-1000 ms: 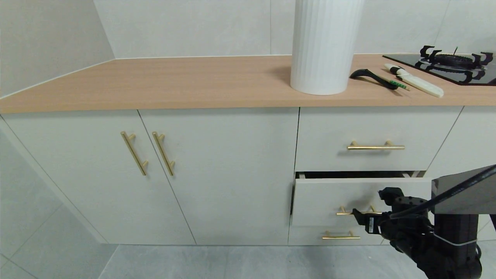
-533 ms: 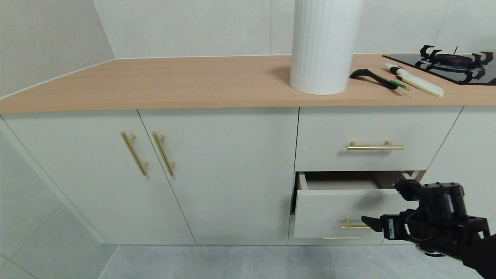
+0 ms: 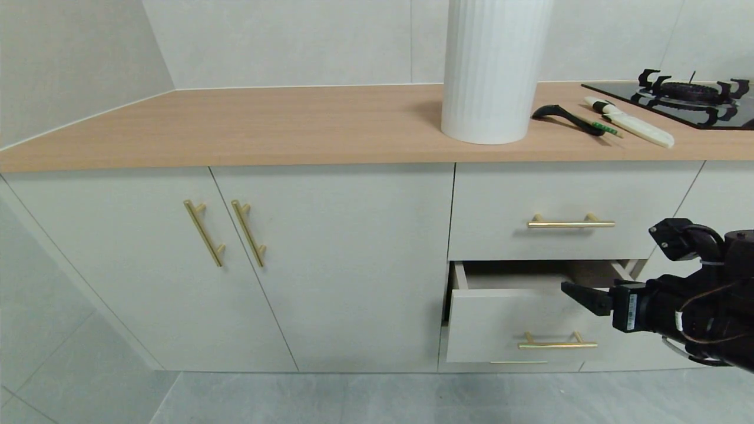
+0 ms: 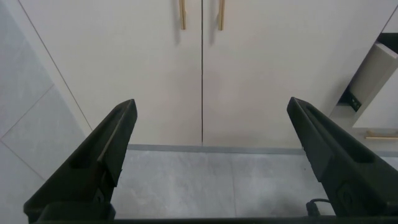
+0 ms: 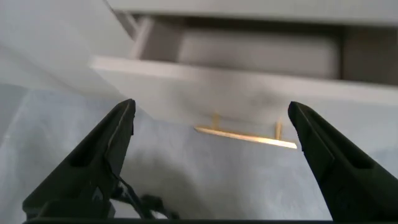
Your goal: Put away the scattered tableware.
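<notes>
Tableware lies on the right part of the wooden bench (image 3: 294, 126). It is a black ladle (image 3: 568, 118), a white knife (image 3: 630, 122) and a thin green stick (image 3: 607, 128) between the two, close to the end of the ladle's handle. These three things rest between a tall white ribbed cylinder (image 3: 493, 70) and a black gas stove (image 3: 689, 97).

Under the bench, below the cylinder and the ladle, the middle drawer (image 3: 518, 318) is pulled partly out, and its inside looks bare as far as can be seen. Its gold handle (image 3: 556, 343) is free, nothing touches it. The top drawer (image 3: 565, 206) above it is shut.

In the head view the right gripper (image 3: 608, 258) is in front of the open drawer, near its right end and above the gold handle. Its fingers are spread wide and hold nothing. The right wrist view shows the same gripper (image 5: 210, 107) looking at the drawer front (image 5: 249, 87) and the handle (image 5: 245, 135) from a short way off, not touching them.

The left gripper (image 4: 210, 104) is also wide apart and empty. It faces the two shut cabinet doors (image 4: 124, 62) low near the floor, with the open drawer (image 4: 373, 68) at one side.
</notes>
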